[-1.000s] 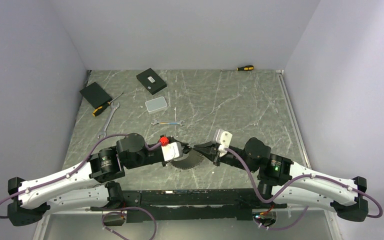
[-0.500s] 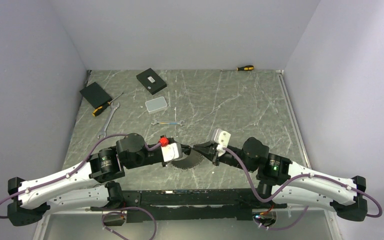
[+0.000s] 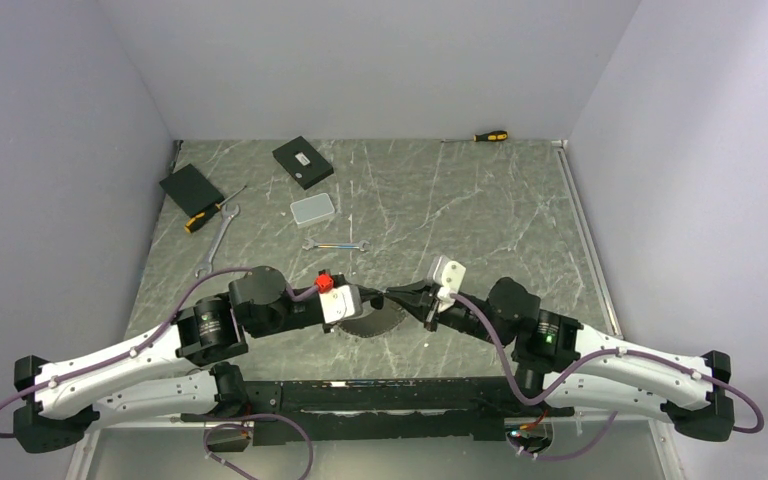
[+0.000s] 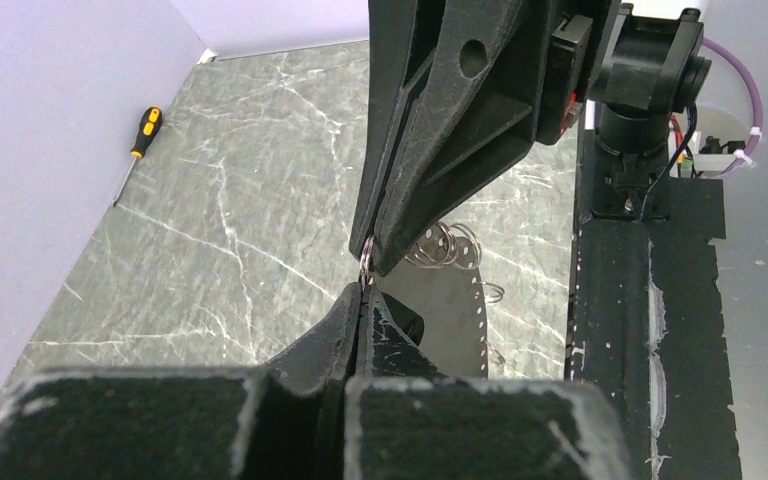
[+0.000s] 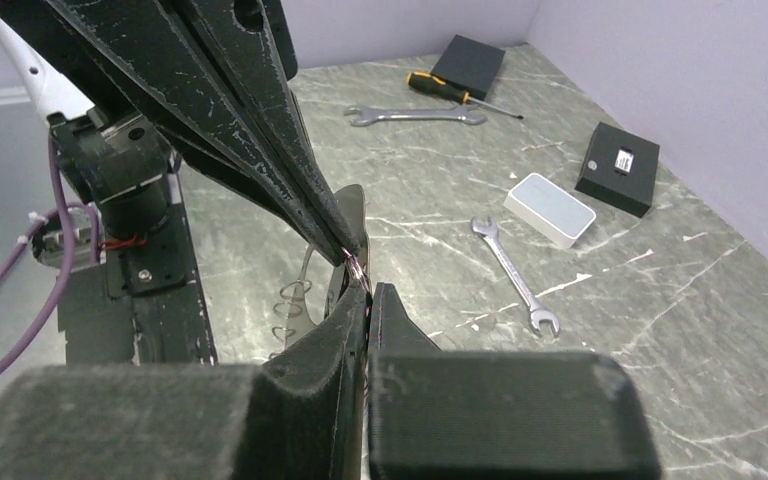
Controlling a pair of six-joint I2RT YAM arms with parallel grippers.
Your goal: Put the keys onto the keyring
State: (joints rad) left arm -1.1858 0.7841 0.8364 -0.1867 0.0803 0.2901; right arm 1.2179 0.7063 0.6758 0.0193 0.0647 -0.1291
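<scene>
My two grippers meet tip to tip above the near middle of the table. The left gripper [image 3: 380,298] [image 4: 363,292] is shut, and so is the right gripper [image 3: 398,294] [image 5: 368,292]. Pinched between both pairs of tips is a thin silvery wire ring, the keyring [image 4: 365,266] [image 5: 354,264]. Just below them a dark half-round piece [image 3: 375,322] [image 4: 440,320] carries several small wire loops along its curved rim. I cannot make out the keys in any view.
A small wrench [image 3: 336,245] lies beyond the grippers. A longer wrench [image 3: 218,238] and a screwdriver [image 3: 205,216] lie at the left. Two black boxes [image 3: 191,188] [image 3: 302,161] and a white box [image 3: 313,209] sit further back. Another screwdriver [image 3: 490,136] is at the far wall.
The left gripper's jaws have closed from slightly apart onto the wire ring. The right gripper stayed shut, and both arms barely shifted.
</scene>
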